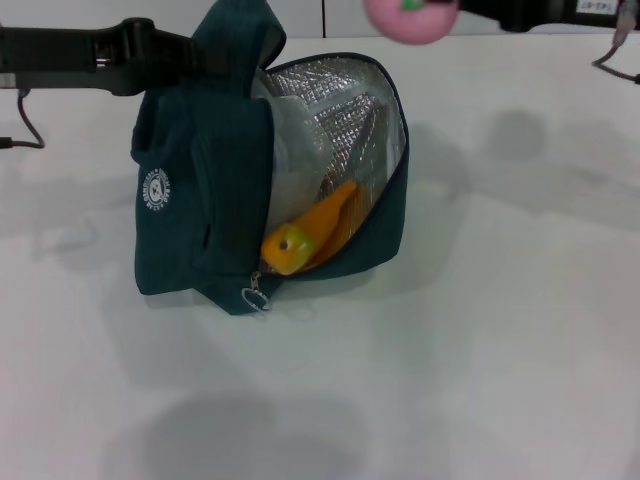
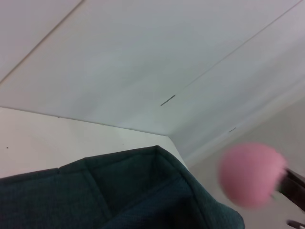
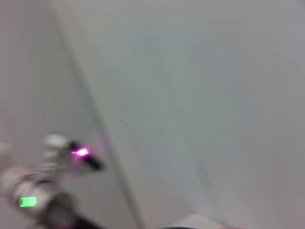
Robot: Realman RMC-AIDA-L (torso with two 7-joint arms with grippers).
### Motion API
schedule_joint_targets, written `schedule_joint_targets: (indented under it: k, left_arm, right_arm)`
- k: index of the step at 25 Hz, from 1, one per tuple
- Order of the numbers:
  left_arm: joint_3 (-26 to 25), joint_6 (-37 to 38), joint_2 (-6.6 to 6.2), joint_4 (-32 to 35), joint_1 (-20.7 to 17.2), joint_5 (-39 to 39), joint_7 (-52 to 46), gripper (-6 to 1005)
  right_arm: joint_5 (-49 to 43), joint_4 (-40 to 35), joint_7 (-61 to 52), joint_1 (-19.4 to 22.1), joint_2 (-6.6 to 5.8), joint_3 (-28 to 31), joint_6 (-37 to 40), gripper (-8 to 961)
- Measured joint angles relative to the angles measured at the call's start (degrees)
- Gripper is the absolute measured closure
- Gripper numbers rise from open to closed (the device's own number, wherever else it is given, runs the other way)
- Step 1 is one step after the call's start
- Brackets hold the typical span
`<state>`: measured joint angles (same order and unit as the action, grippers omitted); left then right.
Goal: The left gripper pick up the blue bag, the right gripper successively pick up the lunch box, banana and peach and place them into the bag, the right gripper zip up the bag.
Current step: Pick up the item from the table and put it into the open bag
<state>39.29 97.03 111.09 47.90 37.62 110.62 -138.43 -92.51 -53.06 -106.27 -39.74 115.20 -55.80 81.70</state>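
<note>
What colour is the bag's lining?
Silver foil lining, quilted; clearest in the head view.

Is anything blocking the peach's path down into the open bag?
Nothing visible does. The peach hangs at the right end effector, beyond the blue bag, whose mouth gapes open; the banana and lunch box lie inside.

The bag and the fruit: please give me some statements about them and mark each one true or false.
1. The banana lies inside the bag. True.
2. The peach is already in the bag. False: it is in the air above and behind the bag's open mouth, at the right gripper.
3. The bag is zipped shut. False: it gapes open, showing the silver lining.
4. The left gripper holds the bag at its top. True.
5. The zip pull hangs at the bag's near end. True.
6. The banana lies on the table beside the bag. False: it is in the bag.
</note>
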Motion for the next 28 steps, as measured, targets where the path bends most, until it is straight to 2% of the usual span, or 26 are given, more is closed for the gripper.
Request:
schedule_joint_targets:
  k: [4, 10, 16, 21, 27, 28]
  left_arm:
    - [0.0, 0.0, -0.18, 0.0, 0.0, 0.1, 0.0, 964]
    - [0.0, 0.0, -0.26, 0.0, -0.2, 0.1, 0.0, 964]
    - [0.0, 0.0, -0.51, 0.0, -0.4, -0.2, 0.0, 964]
    - [0.0, 0.0, -0.54, 0.0, -0.3, -0.2, 0.0, 964]
    - [0.0, 0.0, -0.54, 0.0, -0.2, -0.3, 0.0, 964]
    - [0.0, 0.0, -0.53, 0.0, -0.3, -0.3, 0.0, 964]
  right_arm:
    - [0.4, 0.7, 0.1, -2.2, 0.12, -2.8, 4.9, 881]
    - [0.0, 1.5, -0.1, -3.2, 0.16, -8.5, 4.9, 849]
    - [-0.4, 4.4, -0.2, -4.6, 0.04, -8.7, 4.5, 817]
    - [-4.8, 7.7, -1.3, -8.0, -0.02, -8.8, 4.6, 791]
    - [-5.2, 7.9, -1.4, -8.5, 0.17, -8.7, 4.5, 759]
    - [-5.0, 7.9, -1.5, -8.4, 0.18, -8.6, 4.5, 722]
